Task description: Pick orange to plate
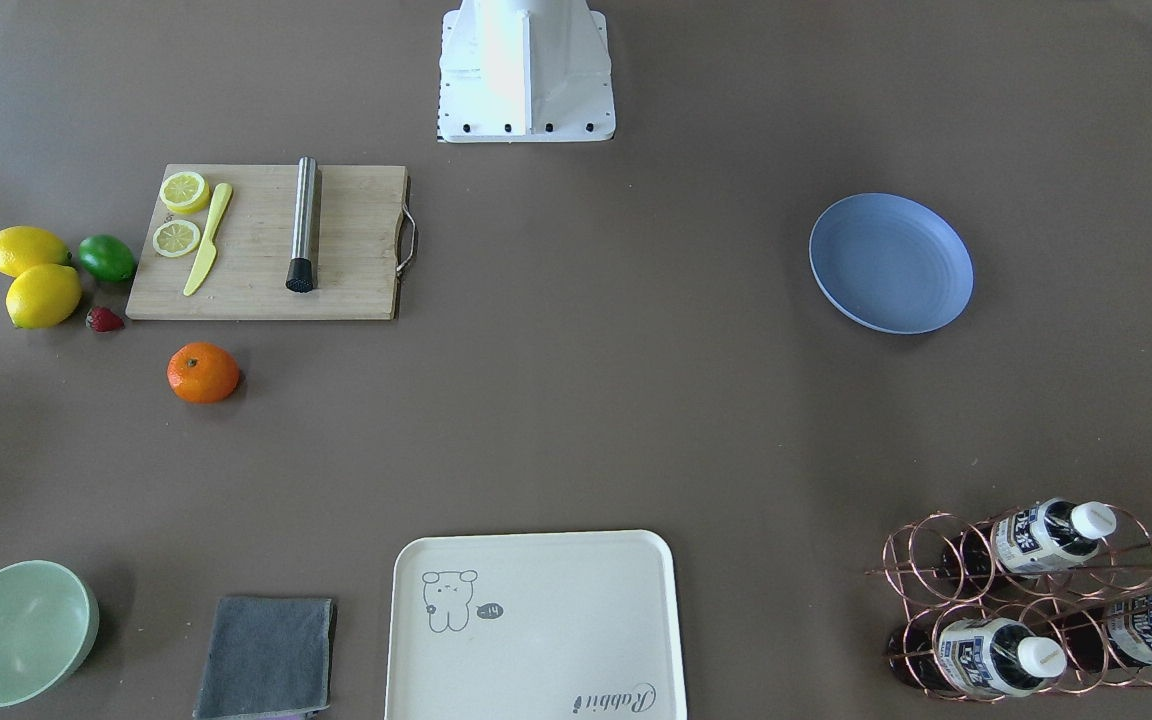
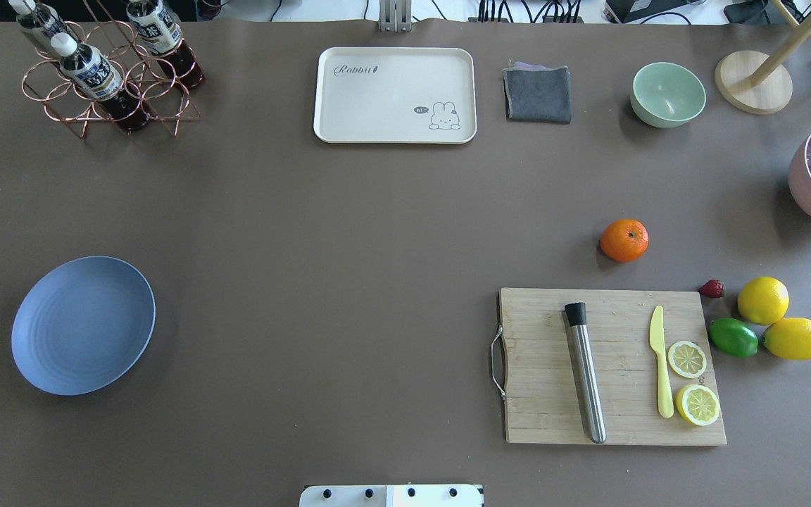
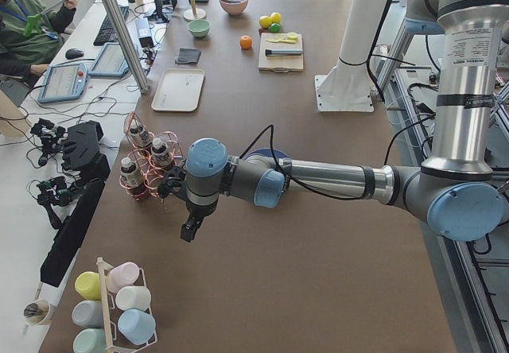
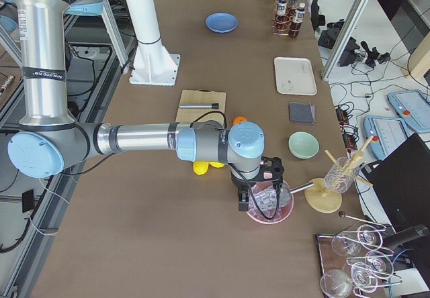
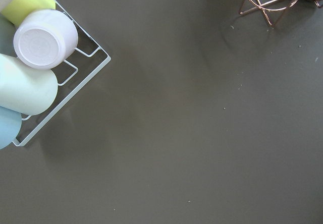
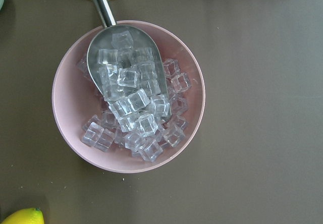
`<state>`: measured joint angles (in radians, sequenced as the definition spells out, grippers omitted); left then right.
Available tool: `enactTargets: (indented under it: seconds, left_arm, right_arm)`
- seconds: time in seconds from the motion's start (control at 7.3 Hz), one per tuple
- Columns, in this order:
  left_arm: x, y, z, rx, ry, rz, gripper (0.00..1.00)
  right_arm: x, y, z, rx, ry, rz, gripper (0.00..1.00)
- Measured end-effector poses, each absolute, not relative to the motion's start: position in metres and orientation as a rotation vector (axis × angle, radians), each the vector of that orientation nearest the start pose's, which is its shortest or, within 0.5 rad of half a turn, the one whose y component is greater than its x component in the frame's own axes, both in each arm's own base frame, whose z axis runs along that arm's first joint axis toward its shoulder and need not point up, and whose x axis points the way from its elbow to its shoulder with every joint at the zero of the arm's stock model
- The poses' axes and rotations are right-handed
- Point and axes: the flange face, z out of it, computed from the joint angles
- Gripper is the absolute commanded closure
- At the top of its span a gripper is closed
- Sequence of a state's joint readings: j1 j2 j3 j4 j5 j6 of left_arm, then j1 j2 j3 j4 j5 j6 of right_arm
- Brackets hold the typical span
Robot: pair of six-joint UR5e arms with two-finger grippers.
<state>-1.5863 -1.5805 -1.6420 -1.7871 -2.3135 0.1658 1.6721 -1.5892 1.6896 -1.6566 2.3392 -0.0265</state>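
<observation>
Zero progress yet: right gripper (image 4: 242,203), jaws unreadable from here, empty, must reach the orange (image 2: 624,240) well beyond it

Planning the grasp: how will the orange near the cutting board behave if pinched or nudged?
The orange is round and sits free on the flat table, so a nudge would probably roll it. Its skin looks smooth and slightly glossy, so an off-centre pinch may slip.

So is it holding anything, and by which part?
Nothing, apparently: the orange lies free on the table, far from the left gripper and right gripper, both too small to judge.
</observation>
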Motion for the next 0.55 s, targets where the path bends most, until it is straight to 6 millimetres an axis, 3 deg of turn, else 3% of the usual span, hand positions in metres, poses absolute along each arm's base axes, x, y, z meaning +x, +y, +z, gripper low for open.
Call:
enactTargets:
  seconds: [0.55]
  left_arm:
    - [-0.0756,-0.5049,0.5969,0.354,0.705,0.252,0.02]
  right_arm:
    - [0.1108,-0.4738,0.6273,0.045,-0.765,0.066,0.00]
